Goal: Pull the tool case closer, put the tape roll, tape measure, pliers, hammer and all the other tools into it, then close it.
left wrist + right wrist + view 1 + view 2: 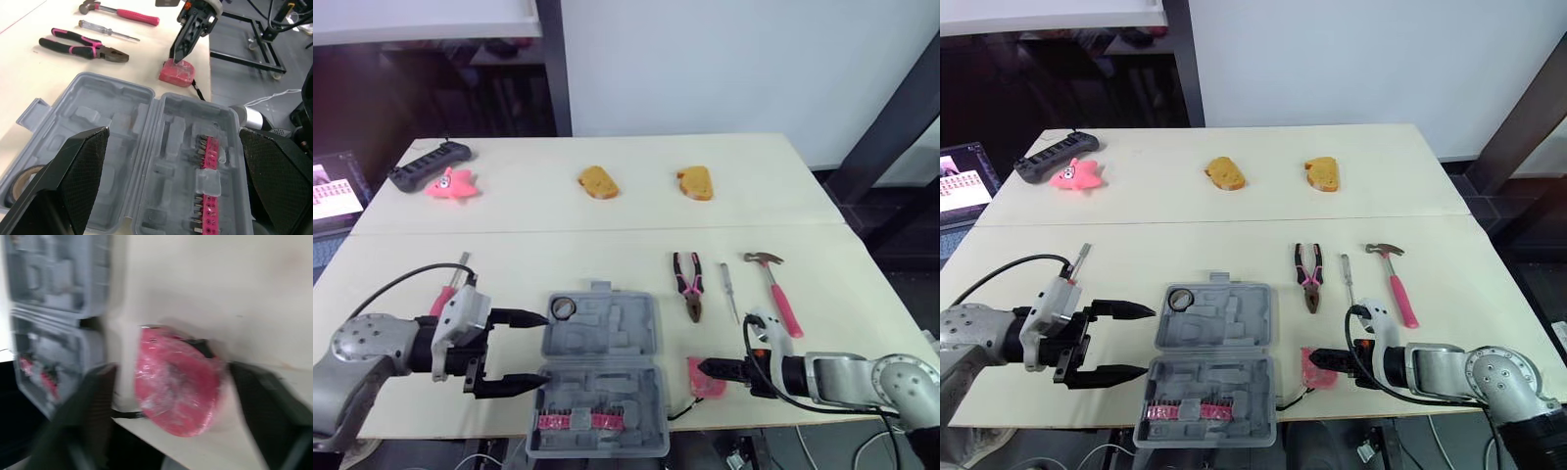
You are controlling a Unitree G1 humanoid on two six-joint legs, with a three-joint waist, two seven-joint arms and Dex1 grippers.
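Two pale tables pushed together carry everything. The grey tool case [636,333] lies opened flat near the near table's front edge, both moulded halves facing up.

The left gripper [546,349] hovers just beside the case's left side, its two black fingers spread wide apart and holding nothing. The right gripper [703,368] sits low at the front edge to the right of the case. In the right wrist view its fingers stand apart on either side of the tape measure [177,73], not clamped on it.

A black power strip [431,164] rests at the far left corner, with a pink star toy [450,184] touching its near side.

The hammer [778,294], pink-handled, lies to the right of the case, head away from the robot. The pliers [688,284], black and pink, lie between case and hammer, jaws pointing toward the robot. The thin screwdriver [730,291] lies between pliers and hammer.

A pink-handled tool [1082,257] lies left of the case, partly hidden by the left arm. Two bread slices [598,181] [695,182] sit well apart on the far half.

The pink tape measure rests just beside the case's right edge. The tape roll [562,308] sits in the far left corner of the case's far half. A pink strip of bits [578,422] runs along the near half
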